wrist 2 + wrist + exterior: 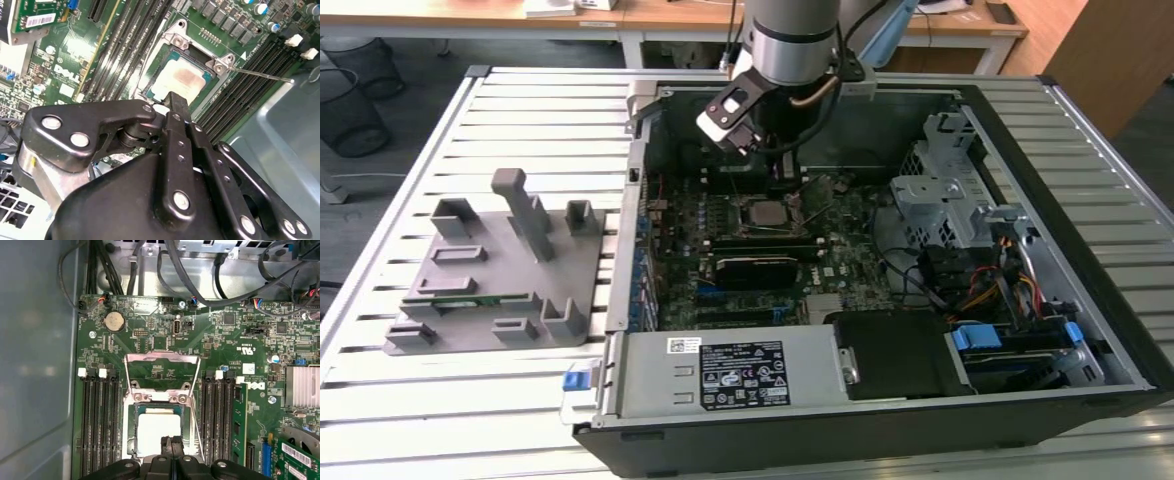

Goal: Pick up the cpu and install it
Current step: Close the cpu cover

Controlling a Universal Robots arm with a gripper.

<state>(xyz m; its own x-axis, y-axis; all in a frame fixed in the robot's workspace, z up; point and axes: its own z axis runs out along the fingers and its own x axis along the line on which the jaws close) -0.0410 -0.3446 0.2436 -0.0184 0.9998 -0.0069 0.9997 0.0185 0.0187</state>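
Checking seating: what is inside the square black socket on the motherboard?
A flat silver-grey square cpu lies in the socket, metal frame open. The black gripper covers one edge; whatever is beneath the chip is hidden.

Even light is washing the slatted grey metal table (520, 110); glare is whitening the shiny square silver-grey cpu (156, 431).

Open computer case (854, 445), grey fixture (494, 290), slatted table (440, 400)
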